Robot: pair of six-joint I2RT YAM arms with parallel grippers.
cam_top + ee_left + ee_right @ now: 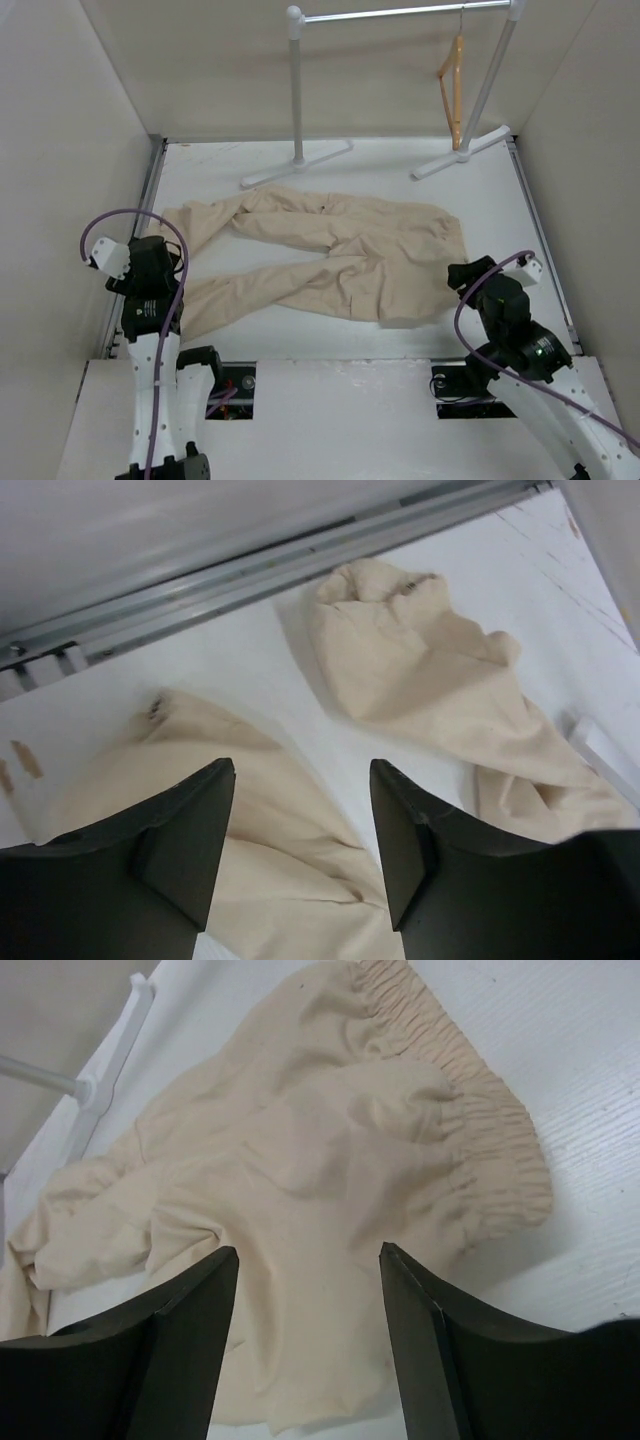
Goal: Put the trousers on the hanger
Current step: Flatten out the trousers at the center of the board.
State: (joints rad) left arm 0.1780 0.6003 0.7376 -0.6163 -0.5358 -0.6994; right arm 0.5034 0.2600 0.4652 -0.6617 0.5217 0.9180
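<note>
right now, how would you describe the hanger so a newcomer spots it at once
Look to the far end of the table, where a white-and-silver garment rack stands. The hanger hangs from its top bar, close to the right post. It is the only thin orange-tan wooden piece, unlike the pale rack and the beige trousers spread on the table.

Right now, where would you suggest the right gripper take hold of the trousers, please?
Probably the gathered waistband, from above: it lies flat at the trousers' right end, nearest the open right gripper, and its thick edge suits a pinch.
</note>
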